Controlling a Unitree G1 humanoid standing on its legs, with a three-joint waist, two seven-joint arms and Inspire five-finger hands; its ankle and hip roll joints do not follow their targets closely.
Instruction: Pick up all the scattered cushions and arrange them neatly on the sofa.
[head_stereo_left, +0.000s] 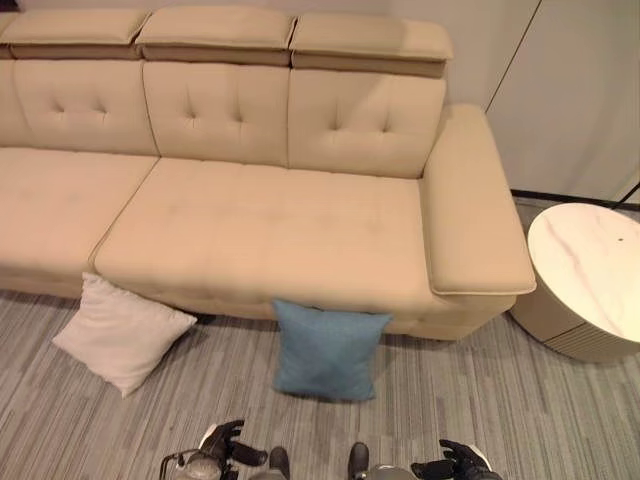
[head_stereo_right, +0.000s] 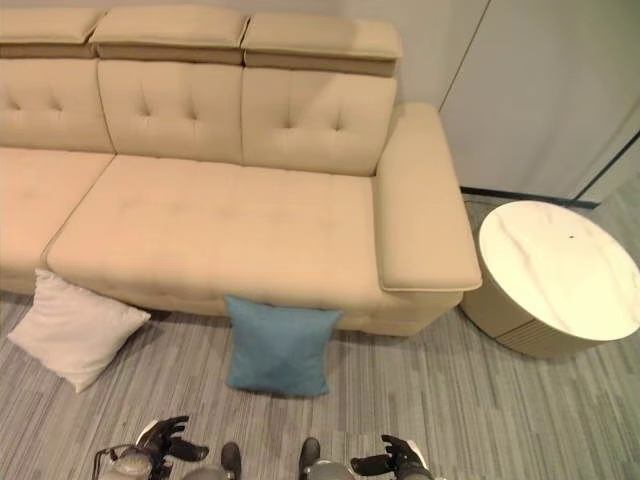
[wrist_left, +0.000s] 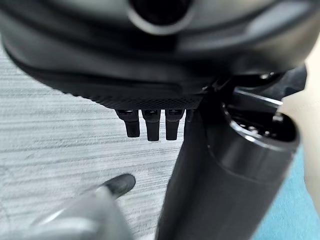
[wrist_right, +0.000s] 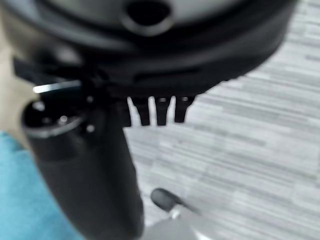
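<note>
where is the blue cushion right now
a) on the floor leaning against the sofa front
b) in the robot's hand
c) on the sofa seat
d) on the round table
a: the blue cushion stands on the floor, propped against the front of the sofa, near the white cushion; the seat holds no cushions.

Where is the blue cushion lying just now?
In the left eye view the blue cushion stands on the grey floor, leaning against the sofa front, right of the white cushion.
</note>
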